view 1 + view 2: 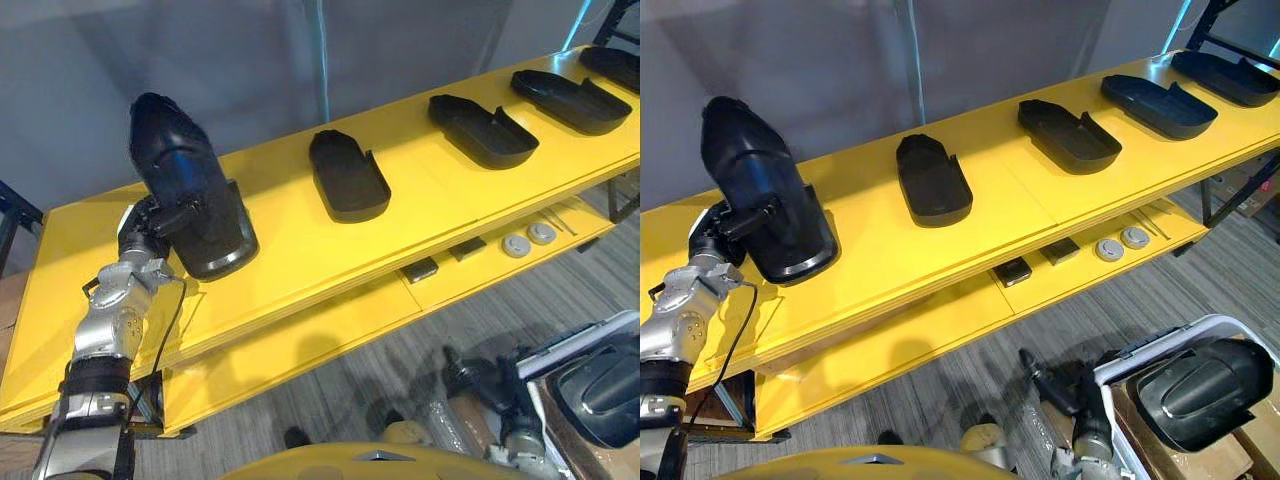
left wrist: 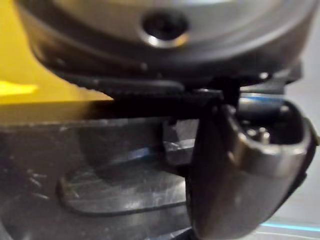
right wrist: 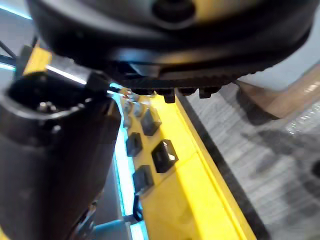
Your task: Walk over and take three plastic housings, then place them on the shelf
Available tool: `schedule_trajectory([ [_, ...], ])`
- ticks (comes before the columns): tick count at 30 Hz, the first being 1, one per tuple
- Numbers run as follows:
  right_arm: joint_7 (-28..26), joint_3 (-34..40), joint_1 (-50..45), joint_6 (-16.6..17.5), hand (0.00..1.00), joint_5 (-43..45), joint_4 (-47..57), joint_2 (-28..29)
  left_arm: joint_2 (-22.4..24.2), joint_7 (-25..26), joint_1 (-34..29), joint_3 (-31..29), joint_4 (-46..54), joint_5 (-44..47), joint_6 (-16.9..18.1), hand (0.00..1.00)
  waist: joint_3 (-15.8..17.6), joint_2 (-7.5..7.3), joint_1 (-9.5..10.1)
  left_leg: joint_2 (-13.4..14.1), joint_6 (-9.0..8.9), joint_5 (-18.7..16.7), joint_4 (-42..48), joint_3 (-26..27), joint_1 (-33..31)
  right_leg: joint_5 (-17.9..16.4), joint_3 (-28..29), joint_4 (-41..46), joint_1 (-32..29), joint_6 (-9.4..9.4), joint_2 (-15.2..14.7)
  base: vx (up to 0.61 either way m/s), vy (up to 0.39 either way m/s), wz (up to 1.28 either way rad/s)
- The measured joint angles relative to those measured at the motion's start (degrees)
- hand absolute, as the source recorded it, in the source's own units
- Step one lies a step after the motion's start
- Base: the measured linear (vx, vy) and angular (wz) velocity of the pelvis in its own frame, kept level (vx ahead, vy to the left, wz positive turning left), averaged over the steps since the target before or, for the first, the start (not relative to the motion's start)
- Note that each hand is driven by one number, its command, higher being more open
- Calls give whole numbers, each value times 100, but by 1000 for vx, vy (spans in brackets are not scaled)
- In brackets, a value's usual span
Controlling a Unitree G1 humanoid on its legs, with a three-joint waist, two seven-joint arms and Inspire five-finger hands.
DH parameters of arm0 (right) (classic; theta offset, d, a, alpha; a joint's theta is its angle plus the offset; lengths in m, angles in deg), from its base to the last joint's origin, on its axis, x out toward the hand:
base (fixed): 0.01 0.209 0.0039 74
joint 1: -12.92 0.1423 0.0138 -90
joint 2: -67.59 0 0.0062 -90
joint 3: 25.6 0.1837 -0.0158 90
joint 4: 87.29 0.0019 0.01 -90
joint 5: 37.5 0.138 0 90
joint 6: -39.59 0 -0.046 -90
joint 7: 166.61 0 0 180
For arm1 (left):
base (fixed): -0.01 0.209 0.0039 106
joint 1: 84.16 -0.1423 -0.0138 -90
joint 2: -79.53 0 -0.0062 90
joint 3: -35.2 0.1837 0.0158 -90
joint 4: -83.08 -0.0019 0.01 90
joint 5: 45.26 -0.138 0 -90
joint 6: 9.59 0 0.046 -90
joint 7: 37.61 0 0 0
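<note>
The left hand (image 1: 160, 218) pinches the rim of a black plastic housing (image 1: 190, 190), tipped up with its lower end seemingly on the yellow shelf (image 1: 290, 250), left of the flat-lying housings (image 1: 348, 178). Placing step: next, lay it flat and release. Right hand (image 1: 1052, 385) hangs low, fingers open

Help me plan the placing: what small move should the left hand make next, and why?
Probably tip the housing down flat and then release it: the left hand grips it standing nearly upright on the yellow shelf, while the other housings lie flat in a row.
</note>
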Motion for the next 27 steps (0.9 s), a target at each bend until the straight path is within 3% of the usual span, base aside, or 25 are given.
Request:
schedule_trajectory([
  [7,-211,-144,245,-26,100,-220,-878,50,-389,-374,363,415,-494,201,-310,0,106,18,-7,-33,-37,-28,-1,-128,-7,-57,-118,-7,47,-24,-38,-18,30,9],
  [15,-633,-454,832,-305,100,-205,-1675,-49,-630,-428,1232,800,-676,330,-372,0,674,3,31,-138,29,68,14,-557,-337,-55,-490,1,-68,-22,-120,8,36,24],
  [24,-578,-583,1571,-420,100,284,-1849,-182,-834,-428,2057,1164,-692,393,-412,0,1210,-6,148,-193,121,150,32,-774,-561,-136,-666,224,-235,-52,-142,59,10,15],
  [27,-572,-582,1644,-457,100,283,-1868,-191,-836,-441,2243,1187,-695,544,-410,0,1322,-73,160,-185,122,151,34,-768,-562,-197,-653,343,-296,-102,-137,37,0,-2],
])
